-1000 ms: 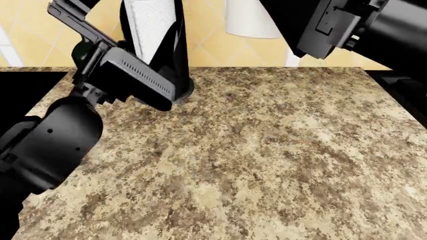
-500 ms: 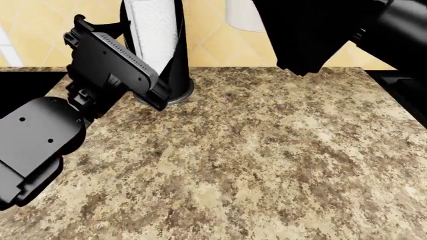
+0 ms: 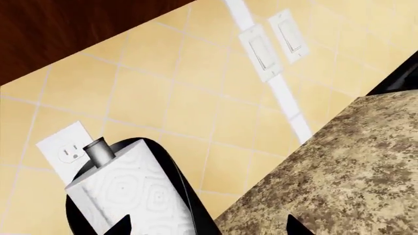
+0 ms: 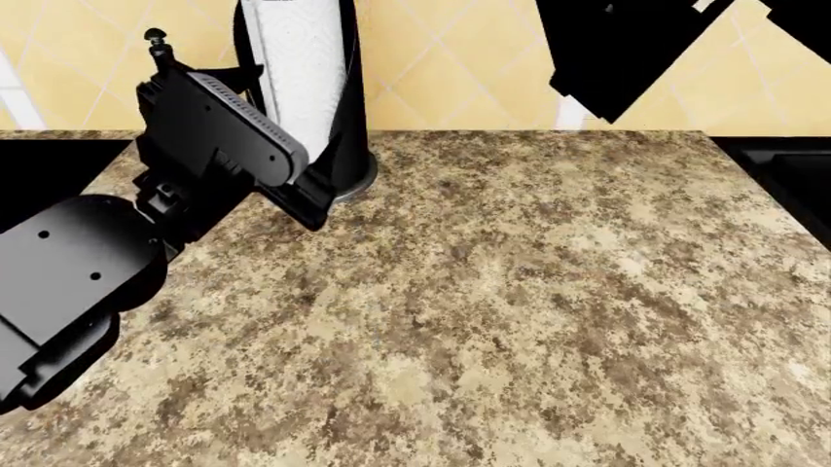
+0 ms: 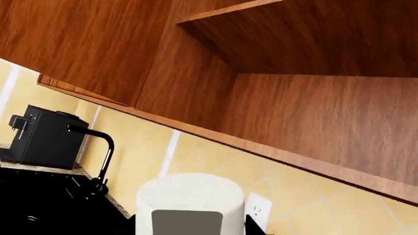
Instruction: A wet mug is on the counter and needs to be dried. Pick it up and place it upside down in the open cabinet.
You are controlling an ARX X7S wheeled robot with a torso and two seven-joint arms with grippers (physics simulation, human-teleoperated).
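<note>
The white mug point(image 5: 189, 196) fills the low middle of the right wrist view, and my right gripper point(image 5: 189, 226) is shut on it, a black jaw at each side. Above and ahead of it the open cabinet point(image 5: 313, 63) shows its brown wooden inside. In the head view only the raised right arm point(image 4: 624, 49) shows at the top right, and the mug is out of sight there. My left gripper point(image 4: 240, 146) hangs open over the counter point(image 4: 520, 311), close beside the paper-towel roll point(image 4: 302, 68), holding nothing. Its fingertips point(image 3: 124, 226) stand wide apart.
The paper-towel roll point(image 3: 137, 196) stands in a black holder at the counter's back left against the tiled wall. A black stovetop point(image 4: 53, 175) borders the counter's left, a dark recess point(image 4: 792, 175) its right. A black coffee machine point(image 5: 46, 137) and a faucet point(image 5: 98, 147) show beyond.
My right arm has risen and drawn back toward the top right, taking the mug out of the head view. The left gripper turned, then shifted slightly beside the roll.
</note>
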